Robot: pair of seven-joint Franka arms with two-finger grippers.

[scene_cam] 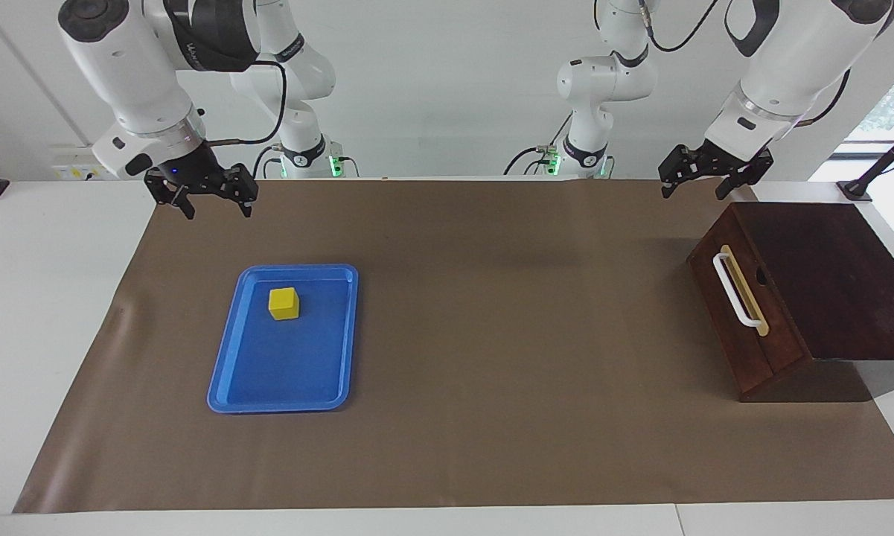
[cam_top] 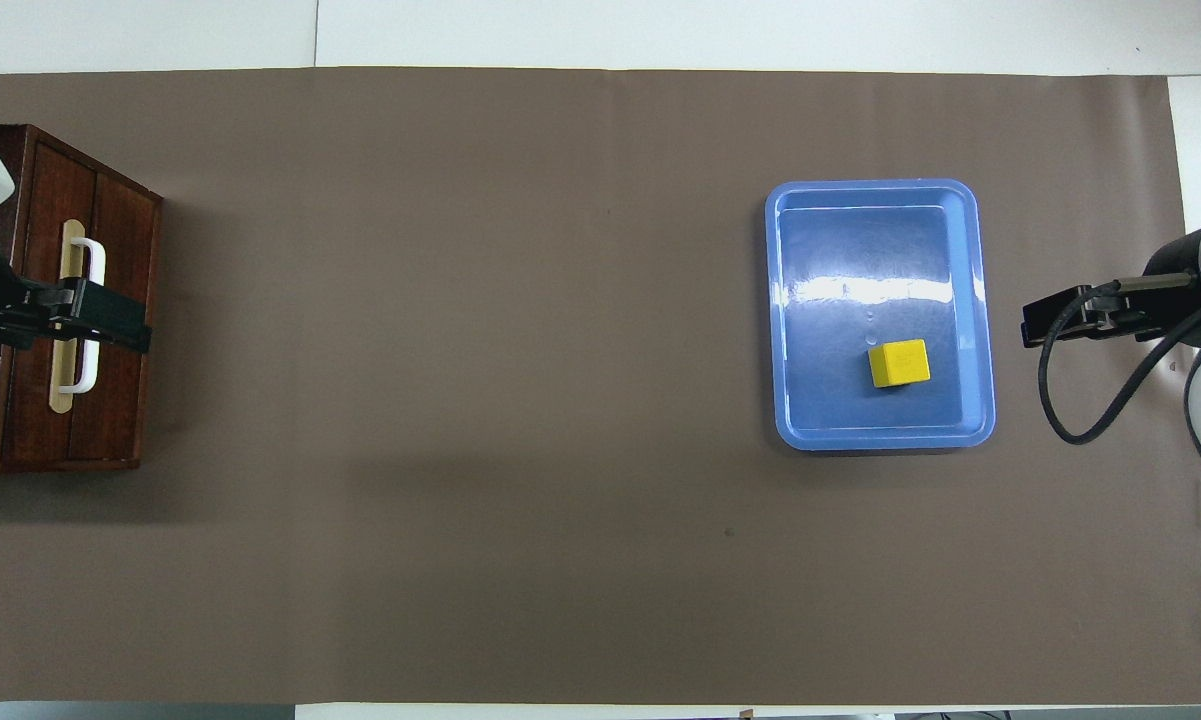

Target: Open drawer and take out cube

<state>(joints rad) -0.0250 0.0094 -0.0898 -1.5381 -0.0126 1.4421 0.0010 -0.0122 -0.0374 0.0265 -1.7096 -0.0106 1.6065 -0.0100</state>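
The dark wooden drawer [scene_cam: 770, 350] [cam_top: 115, 250] sits shut in its cabinet at the left arm's end of the table. Its white handle [scene_cam: 735, 292] [cam_top: 95, 262] faces the table's middle. The yellow cube [scene_cam: 283, 304] [cam_top: 898, 363] rests in a blue tray [scene_cam: 283, 376] [cam_top: 875, 215] at the right arm's end. My left gripper [scene_cam: 692, 192] [cam_top: 80, 320] hangs open in the air, over the drawer's handle from above but well clear of it. My right gripper [scene_cam: 218, 212] [cam_top: 1070, 320] hangs open and empty over the mat beside the tray.
A brown mat [scene_cam: 506, 313] [cam_top: 480, 400] covers the table between cabinet and tray. The cabinet's dark top [scene_cam: 834, 275] lies at the mat's edge. White tabletop [scene_cam: 52, 313] borders the mat.
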